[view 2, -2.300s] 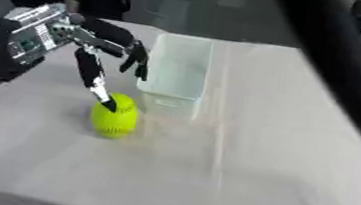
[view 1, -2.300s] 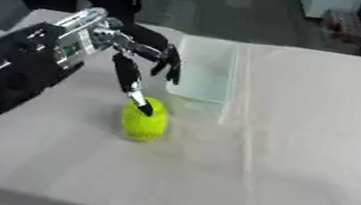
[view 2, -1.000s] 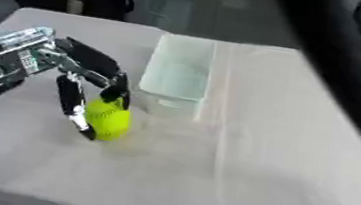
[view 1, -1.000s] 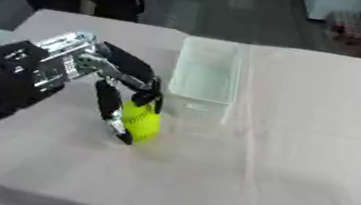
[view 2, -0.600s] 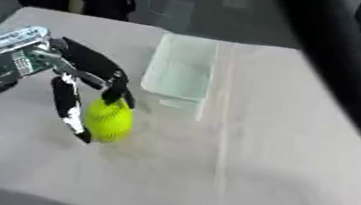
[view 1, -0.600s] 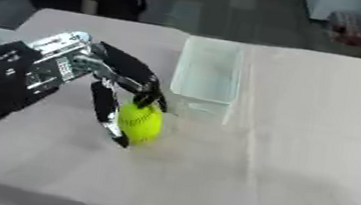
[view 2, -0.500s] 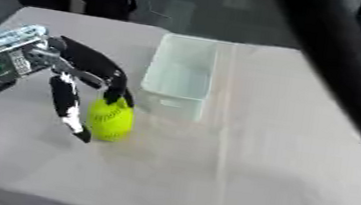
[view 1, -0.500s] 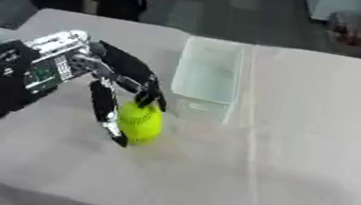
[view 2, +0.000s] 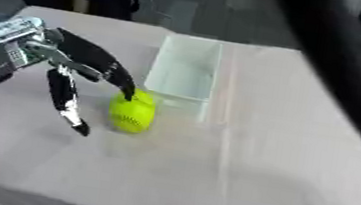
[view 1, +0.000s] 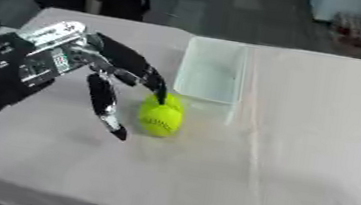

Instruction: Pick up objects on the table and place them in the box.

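Note:
A yellow-green ball (view 1: 160, 118) rests on the white tablecloth just in front of a clear plastic box (view 1: 242, 78). My left hand (view 1: 93, 59) comes in from the left and straddles the ball. Its fingers (view 1: 148, 77) reach over the top of the ball and their tips touch it just left of its middle. The thumb (view 1: 104, 104) hangs down to the left of the ball with a small gap between them. The hand is open and the ball still sits on the cloth. The box looks empty. My right hand shows in neither view.
The cloth-covered table (view 1: 298, 166) stretches right of the box and toward me. In the right eye view a dark blurred bar (view 2: 347, 72) crosses from the top to the right edge. The table's far edge runs just behind the box.
The left hand has moved mostly level at the ball and now brackets it, thumb at the left and fingers over the top. Over the last half second it has hardly moved.

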`<state>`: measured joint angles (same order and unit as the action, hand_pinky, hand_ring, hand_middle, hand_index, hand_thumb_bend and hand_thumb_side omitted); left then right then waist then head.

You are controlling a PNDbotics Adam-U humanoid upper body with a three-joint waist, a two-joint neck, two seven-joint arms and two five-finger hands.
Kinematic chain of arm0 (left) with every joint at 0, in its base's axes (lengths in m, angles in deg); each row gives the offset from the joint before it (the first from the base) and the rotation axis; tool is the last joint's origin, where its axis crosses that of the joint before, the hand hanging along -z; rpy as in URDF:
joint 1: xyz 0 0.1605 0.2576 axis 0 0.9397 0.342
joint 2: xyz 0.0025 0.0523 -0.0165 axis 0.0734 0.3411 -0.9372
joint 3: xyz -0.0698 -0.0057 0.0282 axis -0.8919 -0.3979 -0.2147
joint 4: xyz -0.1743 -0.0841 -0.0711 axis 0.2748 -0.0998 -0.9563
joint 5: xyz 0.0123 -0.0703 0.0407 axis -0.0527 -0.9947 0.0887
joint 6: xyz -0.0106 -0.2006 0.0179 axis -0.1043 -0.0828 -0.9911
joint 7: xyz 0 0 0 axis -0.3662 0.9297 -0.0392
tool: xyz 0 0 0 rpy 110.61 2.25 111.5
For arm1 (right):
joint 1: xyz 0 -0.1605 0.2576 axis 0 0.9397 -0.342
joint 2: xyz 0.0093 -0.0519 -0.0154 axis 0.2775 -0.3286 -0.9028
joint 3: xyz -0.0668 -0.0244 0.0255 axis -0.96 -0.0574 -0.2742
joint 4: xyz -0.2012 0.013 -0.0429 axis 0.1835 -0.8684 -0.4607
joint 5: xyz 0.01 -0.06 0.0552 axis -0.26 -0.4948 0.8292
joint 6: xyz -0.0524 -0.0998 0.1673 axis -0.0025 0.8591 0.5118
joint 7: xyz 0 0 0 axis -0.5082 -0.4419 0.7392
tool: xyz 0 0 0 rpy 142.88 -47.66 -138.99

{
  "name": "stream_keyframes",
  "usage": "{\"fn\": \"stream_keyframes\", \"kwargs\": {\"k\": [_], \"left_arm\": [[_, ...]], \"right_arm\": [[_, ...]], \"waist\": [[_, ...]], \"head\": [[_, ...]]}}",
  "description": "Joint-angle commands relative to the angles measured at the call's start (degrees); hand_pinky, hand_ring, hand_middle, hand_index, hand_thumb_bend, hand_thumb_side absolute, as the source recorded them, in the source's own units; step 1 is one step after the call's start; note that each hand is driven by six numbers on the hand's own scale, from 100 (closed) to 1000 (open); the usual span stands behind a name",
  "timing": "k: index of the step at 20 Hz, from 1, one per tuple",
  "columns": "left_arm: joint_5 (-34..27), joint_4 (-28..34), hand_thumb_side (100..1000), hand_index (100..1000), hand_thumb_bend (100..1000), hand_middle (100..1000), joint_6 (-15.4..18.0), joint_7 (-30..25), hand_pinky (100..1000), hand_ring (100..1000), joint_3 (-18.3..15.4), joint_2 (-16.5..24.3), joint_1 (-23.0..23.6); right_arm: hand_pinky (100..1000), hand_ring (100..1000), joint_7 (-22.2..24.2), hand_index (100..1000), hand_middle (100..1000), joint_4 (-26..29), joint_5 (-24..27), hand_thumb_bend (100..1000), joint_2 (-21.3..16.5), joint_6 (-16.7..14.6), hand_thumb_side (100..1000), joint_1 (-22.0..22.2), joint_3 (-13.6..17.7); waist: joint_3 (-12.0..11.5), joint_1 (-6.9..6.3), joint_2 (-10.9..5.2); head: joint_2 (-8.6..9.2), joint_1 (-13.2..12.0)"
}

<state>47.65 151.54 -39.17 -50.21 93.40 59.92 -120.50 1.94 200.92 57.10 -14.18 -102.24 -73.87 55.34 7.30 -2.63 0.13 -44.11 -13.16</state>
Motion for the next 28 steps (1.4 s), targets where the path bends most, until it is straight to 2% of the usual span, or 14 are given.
{"fn": "stream_keyframes", "kwargs": {"k": [1, 8, 13, 19, 28], "left_arm": [[-0.5, -0.1, 634, 891, 494, 857, 15.2, -15.0, 921, 855, 0.3, 0.9, -0.8], [-0.3, -1.5, 629, 897, 489, 874, 17.2, -15.0, 946, 879, 1.1, -1.5, -1.1], [0.9, -1.7, 613, 906, 501, 902, 18.2, -15.0, 990, 923, 0.3, -2.7, -1.0], [0.2, -1.2, 608, 915, 500, 909, 18.4, -15.0, 999, 933, -1.4, -3.0, -1.4], [4.3, -5.9, 615, 919, 504, 912, 19.7, -15.0, 997, 933, 1.1, -4.2, -0.9]], "right_arm": [[182, 479, 0.1, 805, 548, 0.8, -0.2, 100, -1.5, -0.2, 1000, -0.4, 0.3], [182, 479, 0.3, 805, 548, 0.8, 0.0, 100, -1.4, -0.2, 1000, -0.6, 0.2], [183, 478, 0.3, 805, 548, 0.8, 0.1, 100, -1.4, -0.1, 1000, -0.7, 0.3], [182, 478, 0.3, 806, 548, 0.8, 0.0, 100, -1.3, -0.1, 1000, -0.5, 0.3], [183, 478, 0.4, 806, 548, 0.8, 0.2, 100, -1.4, 0.0, 1000, -0.8, 0.3]], "waist": [[0.1, 0.24, -0.50], [0.2, 0.34, -0.43], [0.3, 0.42, -0.41], [0.1, 0.47, -0.41], [0.4, 0.45, -0.33]], "head": [[0.31, -0.4], [0.27, -0.5], [0.26, -0.6], [0.01, -0.8], [0.05, -1.1]]}}
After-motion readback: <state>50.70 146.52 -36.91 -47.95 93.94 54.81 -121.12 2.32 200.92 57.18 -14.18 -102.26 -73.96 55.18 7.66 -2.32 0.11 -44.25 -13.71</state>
